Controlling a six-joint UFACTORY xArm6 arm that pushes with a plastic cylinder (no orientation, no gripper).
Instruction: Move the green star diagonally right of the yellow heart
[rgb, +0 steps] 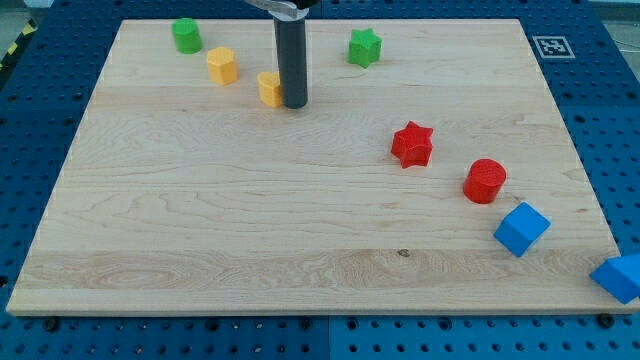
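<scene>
The green star (365, 47) lies near the view's top, right of centre. A yellow block (269, 88), partly hidden by my rod, sits left of it; its shape cannot be made out fully. Another yellow block (222, 65), roughly hexagonal, lies further left and higher. My tip (294, 104) rests on the board touching the right side of the partly hidden yellow block, well to the left of and below the green star.
A green round block (186, 35) is at the top left. A red star (412, 144) and a red cylinder (485, 181) lie at the right. Two blue cubes (521, 229) (618, 277) sit at the bottom right, the second at the wooden board's (200, 250) edge.
</scene>
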